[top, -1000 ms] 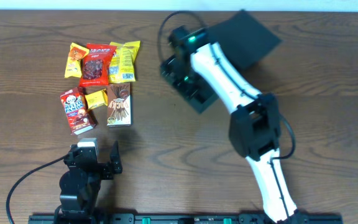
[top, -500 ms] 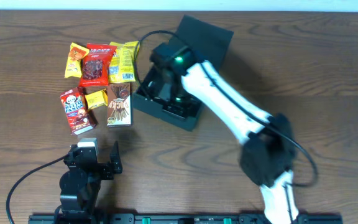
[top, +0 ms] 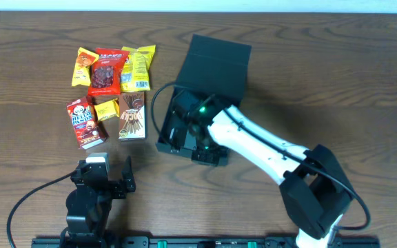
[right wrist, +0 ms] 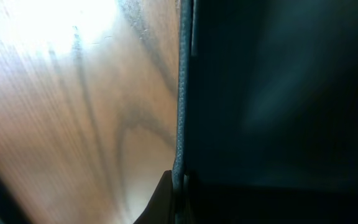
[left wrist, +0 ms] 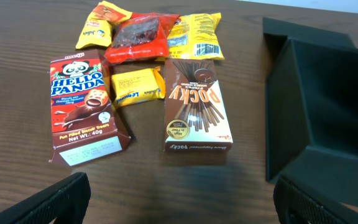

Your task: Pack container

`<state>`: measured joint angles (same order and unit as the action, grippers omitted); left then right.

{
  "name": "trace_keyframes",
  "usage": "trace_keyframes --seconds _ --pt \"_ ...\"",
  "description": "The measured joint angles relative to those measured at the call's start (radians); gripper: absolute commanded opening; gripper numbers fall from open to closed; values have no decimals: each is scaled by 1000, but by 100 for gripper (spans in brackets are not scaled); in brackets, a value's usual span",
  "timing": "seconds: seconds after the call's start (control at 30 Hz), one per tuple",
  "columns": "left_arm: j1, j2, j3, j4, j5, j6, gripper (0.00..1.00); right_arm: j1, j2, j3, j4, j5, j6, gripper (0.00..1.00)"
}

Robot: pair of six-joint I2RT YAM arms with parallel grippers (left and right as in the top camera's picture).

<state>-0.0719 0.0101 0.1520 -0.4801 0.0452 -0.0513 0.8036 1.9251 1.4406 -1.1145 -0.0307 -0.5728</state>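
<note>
The container is a dark box lying at the table's middle, its flap lid open toward the back. My right gripper reaches into it and is shut on its wall; in the right wrist view the thin wall edge runs down between the fingers of the right gripper. My left gripper rests open near the front left edge, nothing between its fingers. The left wrist view shows the left gripper, and the container beyond it on the right.
Snack packets lie in a cluster at the left: a Hello Panda box, a Pocky box, a red packet, yellow packets and a small yellow bar. The Pocky box lies close to the container's left wall.
The right arm has dragged and turned the container from the back right toward the middle front, nearer the snacks. The left arm has not moved.
</note>
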Motion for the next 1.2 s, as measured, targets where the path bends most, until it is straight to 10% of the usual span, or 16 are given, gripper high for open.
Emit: trace_keyframes --seconds 0.93,1.07,1.2 --pt "0 0 0 0 0 0 95 -158 -13 -37 108 103 -129 2" --pt "0 0 0 0 0 0 95 -157 -11 -43 113 109 -129 50" --pt "0 0 0 0 0 0 95 -143 -15 -47 90 114 -112 58"
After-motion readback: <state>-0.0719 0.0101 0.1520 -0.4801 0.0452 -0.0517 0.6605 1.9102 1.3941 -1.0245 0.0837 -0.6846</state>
